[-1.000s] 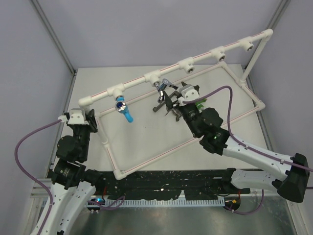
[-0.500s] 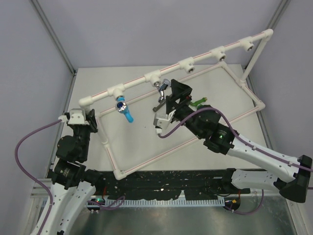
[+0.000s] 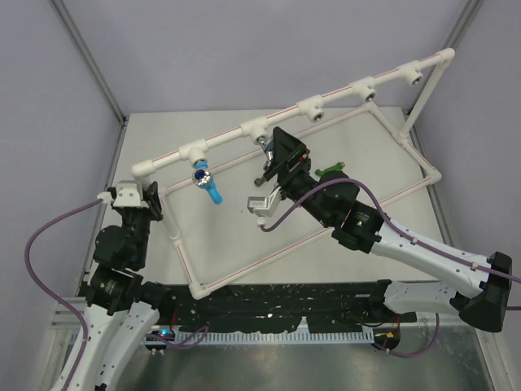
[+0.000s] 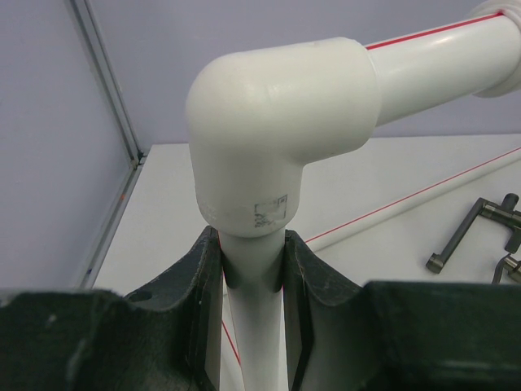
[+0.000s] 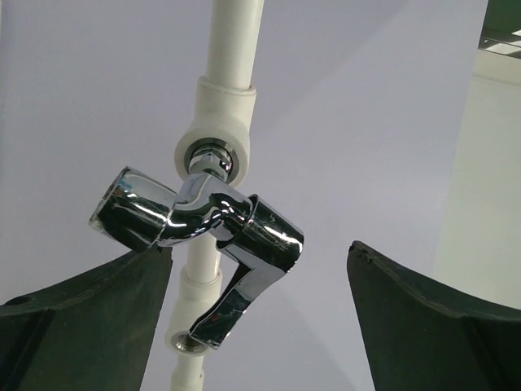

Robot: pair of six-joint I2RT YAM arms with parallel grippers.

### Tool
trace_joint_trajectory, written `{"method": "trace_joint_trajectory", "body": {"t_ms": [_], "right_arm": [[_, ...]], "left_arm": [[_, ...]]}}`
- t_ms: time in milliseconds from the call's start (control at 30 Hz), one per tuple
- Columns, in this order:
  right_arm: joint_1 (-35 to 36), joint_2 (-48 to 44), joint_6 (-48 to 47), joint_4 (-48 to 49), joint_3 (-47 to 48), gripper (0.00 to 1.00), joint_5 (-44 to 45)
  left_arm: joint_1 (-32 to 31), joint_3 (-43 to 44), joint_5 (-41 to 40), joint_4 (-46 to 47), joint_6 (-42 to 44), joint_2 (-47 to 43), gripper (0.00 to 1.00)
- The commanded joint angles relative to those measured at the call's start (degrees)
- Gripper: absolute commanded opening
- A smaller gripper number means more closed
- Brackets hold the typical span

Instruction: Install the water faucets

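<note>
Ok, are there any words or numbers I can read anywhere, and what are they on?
No text here can be read.
Faint grey square stamp on the white plastic elbow joint: too blurred to read.
Shiny chrome faucet: no writing visible.
White pipe: only a thin red stripe, no letters.

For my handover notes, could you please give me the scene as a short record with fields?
left gripper: shut on frame upright, below the elbow
right gripper: open, either side of chrome faucet
chrome faucet: in second socket from left
blue faucet: in first socket
green faucet: lying on table
free sockets: three
</note>
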Motion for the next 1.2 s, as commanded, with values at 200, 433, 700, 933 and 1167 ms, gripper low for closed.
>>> {"method": "trace_joint_trajectory", "body": {"t_ms": [200,433,700,933,1167], "right_arm": [[0.8,2.8,-9.8,-3.6,5.7,0.88,0.8],[0.8,4.9,-7.8,-7.3,8.1,0.73,1.9],[0.8,6.5,4.4,-9.2,10.3,0.45,2.1],[0.8,6.6,39.7,-4.9,11.2,0.26,-2.6],[0.6,5.5,83.5,17.9,2.8,0.18,-0.9]], "left_arm": [[-0.5,-0.4,2.8,-3.2,1.5,0.2,0.00],[-0.5,-0.4,2.8,-3.3,1.6,0.0,0.00],[-0.6,-0.4,2.7,-3.2,1.6,-0.2,0.00],[-0.5,-0.4,2.7,-3.2,1.6,-0.1,0.00],[-0.5,-0.3,2.6,-3.3,1.6,-0.3,0.00]]}}
